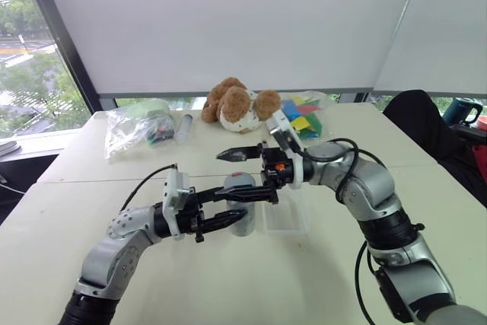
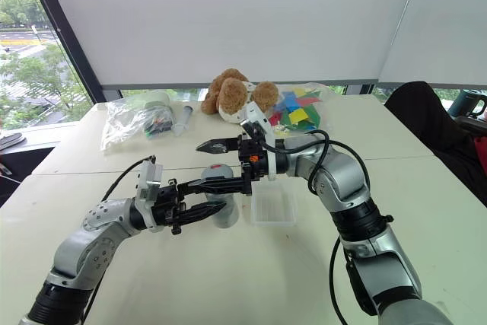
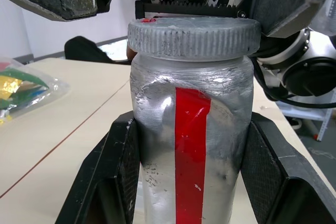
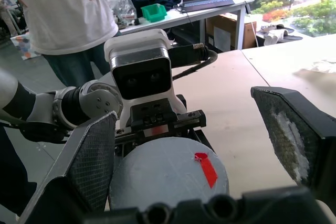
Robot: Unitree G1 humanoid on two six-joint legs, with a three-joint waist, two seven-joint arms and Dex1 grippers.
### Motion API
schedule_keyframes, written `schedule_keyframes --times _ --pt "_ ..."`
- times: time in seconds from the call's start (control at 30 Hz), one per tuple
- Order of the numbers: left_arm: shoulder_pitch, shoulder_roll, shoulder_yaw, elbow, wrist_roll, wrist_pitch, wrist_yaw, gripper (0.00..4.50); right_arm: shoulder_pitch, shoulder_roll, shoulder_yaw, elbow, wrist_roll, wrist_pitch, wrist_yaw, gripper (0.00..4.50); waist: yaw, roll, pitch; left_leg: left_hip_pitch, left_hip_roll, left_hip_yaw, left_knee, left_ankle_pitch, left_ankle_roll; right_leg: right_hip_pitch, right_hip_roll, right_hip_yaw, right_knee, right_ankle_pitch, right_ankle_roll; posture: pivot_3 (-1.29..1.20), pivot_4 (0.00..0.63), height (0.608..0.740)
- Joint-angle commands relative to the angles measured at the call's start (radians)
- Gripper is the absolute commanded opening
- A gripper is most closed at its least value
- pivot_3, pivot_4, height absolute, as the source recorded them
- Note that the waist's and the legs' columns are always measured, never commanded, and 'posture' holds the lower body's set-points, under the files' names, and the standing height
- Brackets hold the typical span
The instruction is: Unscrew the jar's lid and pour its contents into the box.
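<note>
Left gripper (image 1: pixel 222 218): we see it clamped on the jar (image 1: pixel 241 215), one finger on each side of the body.
Jar: upright above the table (image 1: pixel 91 211), near centre, red stripe on its side.
Lid (image 3: pixel 194 36): on the jar (ribbed edge, small red mark on top).
Right gripper (image 1: pixel 237 174): spread wide, holding nothing; it reaches in from the right, one finger on either side of the lid.
Box (image 1: pixel 286 211): just right of the jar, flat on the table.
Far side: plush toy (image 1: pixel 237 104), bag of coloured blocks (image 1: pixel 303 116), second clear bag (image 1: pixel 135 129) at far left.
</note>
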Motion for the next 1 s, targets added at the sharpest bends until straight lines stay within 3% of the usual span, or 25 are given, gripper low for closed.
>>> schedule_keyframes --times 0.03,0.77,1.0 --pt "-0.007 0.000 0.004 -0.032 -0.003 -0.026 -0.012 2.03 -0.031 -0.001 -0.022 0.014 -0.015 -0.016 -0.005 4.46 0.000 0.000 0.000 0.000 0.000 0.000 0.000 0.000 0.000 0.000 0.000 0.000 0.000 0.000 0.000 0.00 0.150 0.740" --pt "-0.014 0.007 0.008 -0.030 -0.002 -0.025 -0.012 2.03 0.041 -0.105 -0.088 -0.002 0.045 0.031 0.065 4.46 0.000 0.000 0.000 0.000 0.000 0.000 0.000 0.000 0.000 0.000 0.000 0.000 0.000 0.000 0.000 0.00 0.150 0.740" --pt "-0.011 0.012 0.011 -0.031 -0.002 -0.022 -0.015 2.03 0.048 -0.100 -0.142 -0.043 0.161 0.092 0.103 4.46 0.002 0.000 0.000 0.000 0.000 0.000 0.000 0.000 0.000 0.000 0.000 0.000 0.000 0.000 0.000 0.00 0.150 0.740"
